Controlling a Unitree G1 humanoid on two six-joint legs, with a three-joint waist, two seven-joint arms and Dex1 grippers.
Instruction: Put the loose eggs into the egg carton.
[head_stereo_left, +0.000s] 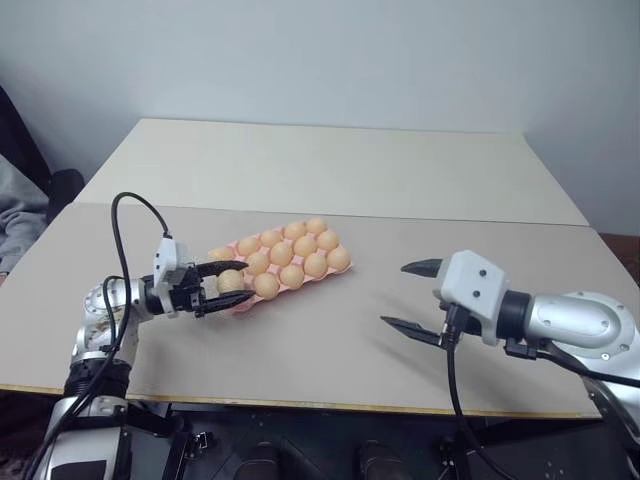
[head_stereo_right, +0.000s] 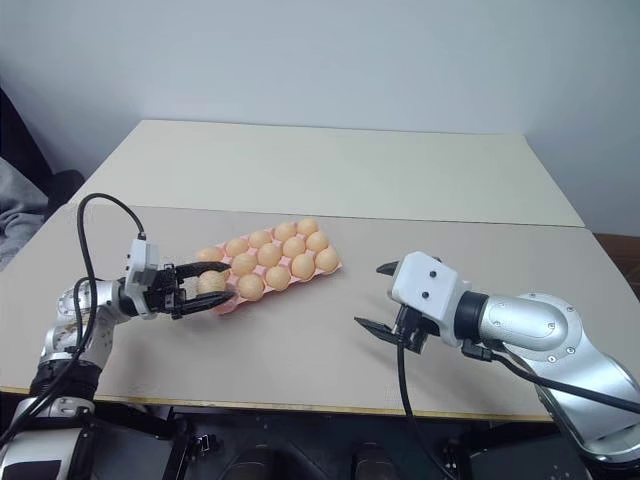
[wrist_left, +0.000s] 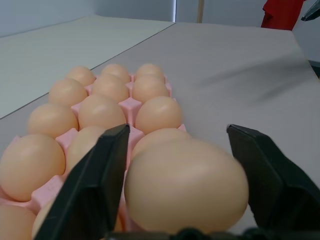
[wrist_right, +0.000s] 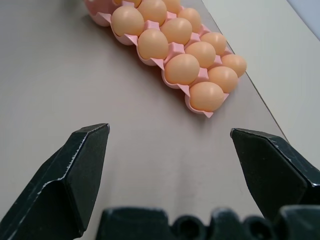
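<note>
The pink egg carton (head_stereo_left: 237, 306) lies at the table's middle left, with several orange-tan eggs (head_stereo_left: 292, 252) seated in its cups. My left gripper (head_stereo_left: 228, 286) points level at the carton's near-left end. Its fingers stand open on either side of one egg (wrist_left: 185, 190), which rests at that end of the carton; I cannot tell whether the fingers still touch it. My right gripper (head_stereo_left: 395, 294) hovers open and empty over the bare table to the right of the carton, pointing toward it, and the right wrist view looks at the carton (wrist_right: 197, 111) from that side.
The grey-beige table (head_stereo_left: 330, 350) joins a lighter table (head_stereo_left: 330, 165) behind it along a seam. Its front edge runs just below my arms. A grey cloth (head_stereo_left: 15, 220) lies off the table's left side. A black cable (head_stereo_left: 125, 215) loops above my left arm.
</note>
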